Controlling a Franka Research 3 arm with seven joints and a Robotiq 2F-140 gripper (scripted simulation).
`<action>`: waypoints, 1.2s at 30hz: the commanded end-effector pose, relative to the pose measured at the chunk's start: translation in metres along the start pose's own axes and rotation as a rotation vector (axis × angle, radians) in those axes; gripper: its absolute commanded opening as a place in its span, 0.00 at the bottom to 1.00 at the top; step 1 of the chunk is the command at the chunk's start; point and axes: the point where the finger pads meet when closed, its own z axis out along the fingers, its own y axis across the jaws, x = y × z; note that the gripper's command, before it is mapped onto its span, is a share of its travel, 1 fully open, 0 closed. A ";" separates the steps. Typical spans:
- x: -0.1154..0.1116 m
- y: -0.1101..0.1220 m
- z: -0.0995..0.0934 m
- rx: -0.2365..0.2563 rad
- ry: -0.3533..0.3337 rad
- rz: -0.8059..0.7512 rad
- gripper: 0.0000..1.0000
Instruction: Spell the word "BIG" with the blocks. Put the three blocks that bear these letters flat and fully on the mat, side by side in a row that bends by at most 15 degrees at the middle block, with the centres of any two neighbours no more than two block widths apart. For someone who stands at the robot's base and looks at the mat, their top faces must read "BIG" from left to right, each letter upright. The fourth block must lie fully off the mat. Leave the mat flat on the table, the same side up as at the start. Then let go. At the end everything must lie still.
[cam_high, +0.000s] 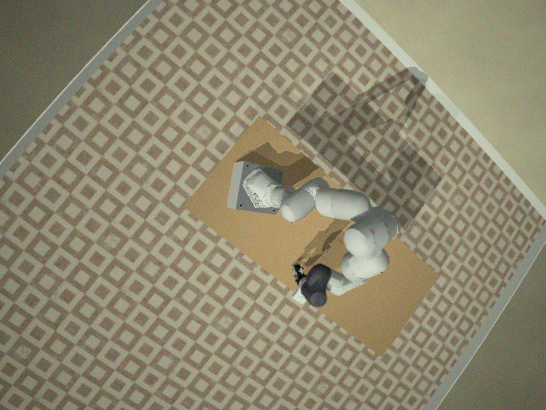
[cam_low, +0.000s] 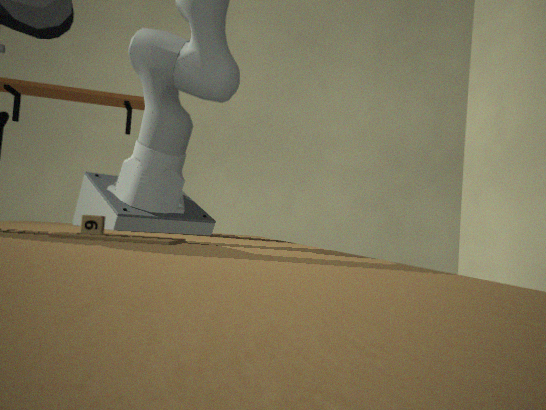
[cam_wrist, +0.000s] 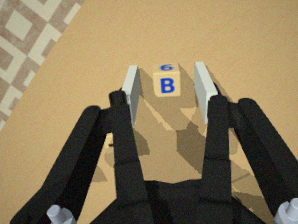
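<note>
The room is the biggest thing in view: a floor (cam_high: 125, 260) of brown and cream diamond tiles, plain pale walls (cam_low: 350, 125), and a wooden rail (cam_low: 70, 93) on black brackets behind the robot. On the floor stands a long tan counter (cam_high: 385, 310), with the arm's grey base plate (cam_high: 236, 190) near one end. The white arm (cam_high: 350, 215) bends over to the counter's edge, where the dark gripper (cam_wrist: 166, 90) hangs pointing down. In the wrist view its fingers stand partly open, one on each side of the block marked B (cam_wrist: 166, 84), with a gap showing on both sides, so it has hold of nothing. The block appears to lie on the counter below, its letter facing up. A second block (cam_low: 92, 224), showing a 6 on its side face, stands on the counter just beside the base plate. The mat and the other blocks are not visible. The step in hand looks like the approach to pick up the B; the next move calls for lowering straight down until the fingers bracket the block, then closing squarely on its sides.
</note>
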 end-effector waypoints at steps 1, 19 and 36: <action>-0.002 0.000 0.001 0.001 0.000 -0.011 0.37; -0.002 0.000 0.001 0.001 0.000 -0.011 0.37; -0.002 0.000 0.001 0.001 0.000 -0.011 0.25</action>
